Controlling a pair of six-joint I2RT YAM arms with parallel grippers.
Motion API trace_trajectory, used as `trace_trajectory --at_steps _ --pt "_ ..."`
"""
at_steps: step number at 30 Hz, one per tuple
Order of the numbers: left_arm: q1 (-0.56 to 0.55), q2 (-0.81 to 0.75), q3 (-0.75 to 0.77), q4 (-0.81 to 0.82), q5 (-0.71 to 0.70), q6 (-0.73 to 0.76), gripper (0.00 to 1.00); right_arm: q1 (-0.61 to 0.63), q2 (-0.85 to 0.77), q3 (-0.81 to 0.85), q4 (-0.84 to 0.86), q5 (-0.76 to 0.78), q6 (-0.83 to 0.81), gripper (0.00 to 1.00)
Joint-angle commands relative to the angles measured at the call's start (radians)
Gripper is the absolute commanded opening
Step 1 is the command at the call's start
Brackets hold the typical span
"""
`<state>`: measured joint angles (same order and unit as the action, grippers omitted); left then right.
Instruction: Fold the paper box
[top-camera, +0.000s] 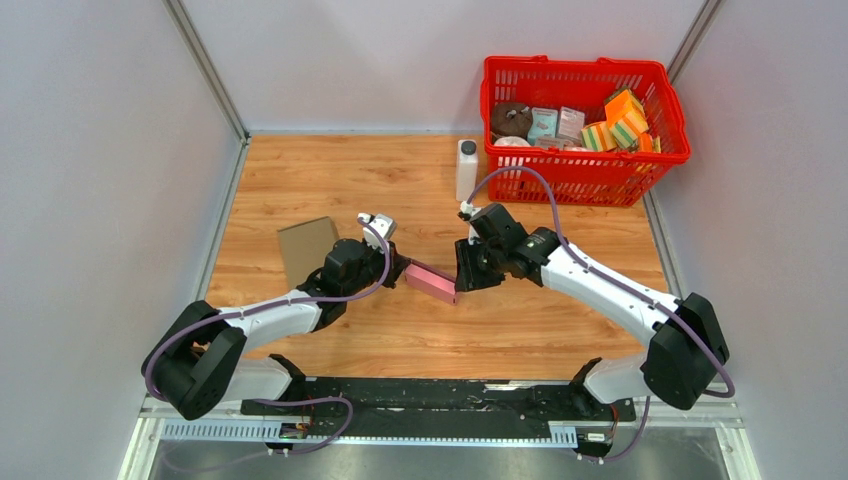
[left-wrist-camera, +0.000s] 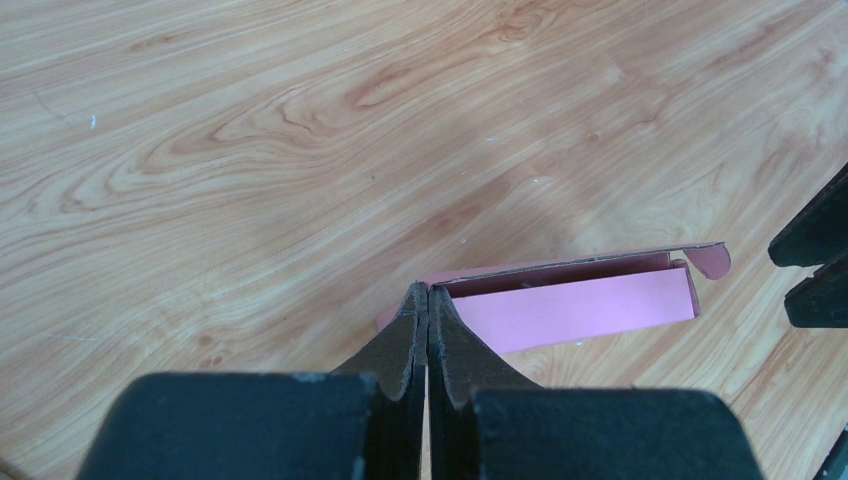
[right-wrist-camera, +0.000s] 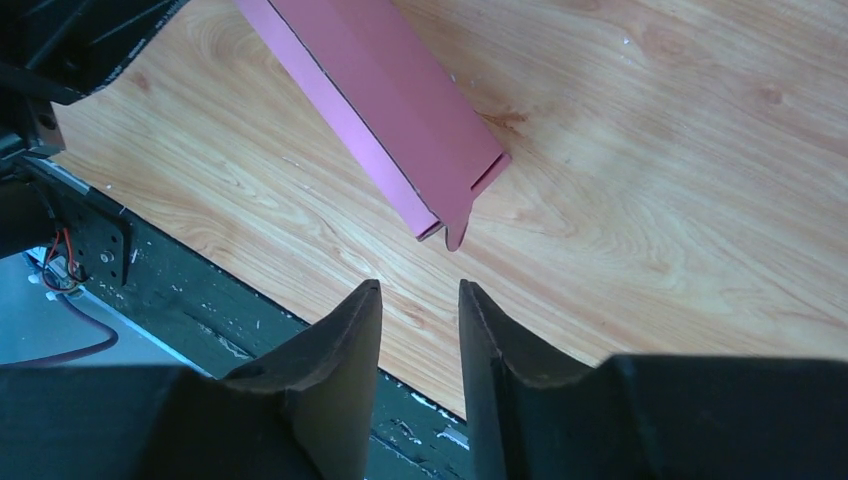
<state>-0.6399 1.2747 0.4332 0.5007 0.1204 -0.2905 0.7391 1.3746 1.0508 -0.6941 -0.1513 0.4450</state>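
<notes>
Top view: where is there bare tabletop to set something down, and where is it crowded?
Free: the far-left table beyond the cardboard, left of the bottle; also the strip nearer than the box. Crowded: the centre, where left gripper and right gripper meet at the box, and the far-right corner by the basket.

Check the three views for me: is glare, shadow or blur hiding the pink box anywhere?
Top external: even light, soft shadows, the pink box clear but small. Left wrist: the box is in focus with no glare; the left fingers close to the lens are dark with little detail. Right wrist: the box and its end flap are crisp; the right fingers are dark too.
</notes>
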Motion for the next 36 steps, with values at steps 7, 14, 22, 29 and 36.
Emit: trace_trajectory --at_steps 7,14,22,29,36 --pt "-0.014 0.020 0.004 -0.074 0.022 0.004 0.00 0.002 0.073 0.001 0.060 -0.001 -0.031 0.37" --pt "-0.014 0.020 -0.001 -0.076 0.013 0.004 0.00 0.002 0.070 0.024 0.082 -0.022 0.024 0.19" --pt "-0.015 0.032 -0.001 -0.065 0.018 -0.006 0.00 -0.001 0.081 0.041 0.074 -0.066 0.113 0.05" --pt "-0.017 0.031 -0.001 -0.065 0.016 -0.004 0.00 -0.046 0.087 0.005 0.102 -0.123 0.222 0.00" --pt "-0.018 0.028 -0.007 -0.062 0.015 -0.007 0.00 -0.070 0.092 -0.017 0.125 -0.143 0.325 0.00"
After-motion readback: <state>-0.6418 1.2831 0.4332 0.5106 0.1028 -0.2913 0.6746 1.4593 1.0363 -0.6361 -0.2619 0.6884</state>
